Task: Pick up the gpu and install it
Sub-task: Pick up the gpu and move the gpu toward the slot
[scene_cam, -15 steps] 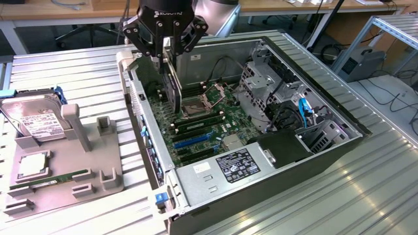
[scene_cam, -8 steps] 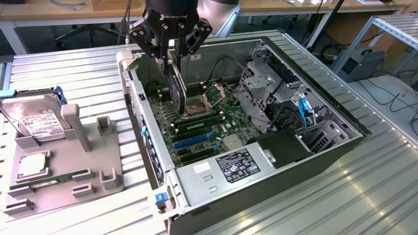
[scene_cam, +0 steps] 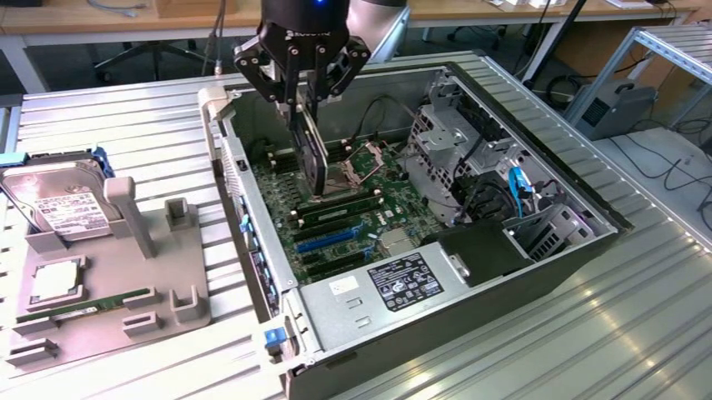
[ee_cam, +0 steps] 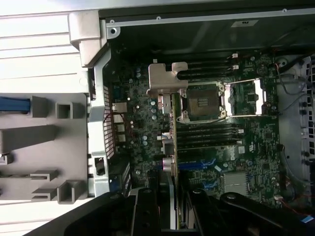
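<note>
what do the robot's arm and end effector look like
The end effector is black: a blocky body with small white lettering, a blue light at its top, and angular linkage fingers on either side. Behind it, the arm is a rounded silvery-grey tube. In the wrist view the fingers are matte black bars.

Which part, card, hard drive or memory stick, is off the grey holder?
The gpu, held upright in the gripper above the motherboard; the hard drive and memory stick sit on the holder.
</note>
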You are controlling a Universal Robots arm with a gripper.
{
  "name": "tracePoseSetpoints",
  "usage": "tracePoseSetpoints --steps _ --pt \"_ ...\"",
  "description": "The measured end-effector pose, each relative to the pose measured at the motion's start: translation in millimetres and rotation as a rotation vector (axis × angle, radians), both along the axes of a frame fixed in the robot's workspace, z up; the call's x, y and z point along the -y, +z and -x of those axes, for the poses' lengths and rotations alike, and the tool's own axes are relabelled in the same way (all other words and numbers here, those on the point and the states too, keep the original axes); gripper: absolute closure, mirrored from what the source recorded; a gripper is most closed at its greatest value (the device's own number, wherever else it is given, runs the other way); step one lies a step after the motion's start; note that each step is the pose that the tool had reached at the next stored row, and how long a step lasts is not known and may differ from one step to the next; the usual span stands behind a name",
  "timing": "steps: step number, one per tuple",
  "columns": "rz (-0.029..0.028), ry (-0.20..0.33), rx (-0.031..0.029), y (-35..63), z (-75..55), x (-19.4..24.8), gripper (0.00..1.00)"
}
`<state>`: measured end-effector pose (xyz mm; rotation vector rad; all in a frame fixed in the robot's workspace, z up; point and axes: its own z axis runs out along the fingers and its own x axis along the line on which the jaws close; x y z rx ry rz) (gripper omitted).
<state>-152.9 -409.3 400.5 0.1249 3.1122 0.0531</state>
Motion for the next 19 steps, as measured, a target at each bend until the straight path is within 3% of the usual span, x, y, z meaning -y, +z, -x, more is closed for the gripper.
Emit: tracePoseSetpoints --steps 19 --pt "-0.0001 0.000 0.0000 -12.3 -35.6 0.0 0.73"
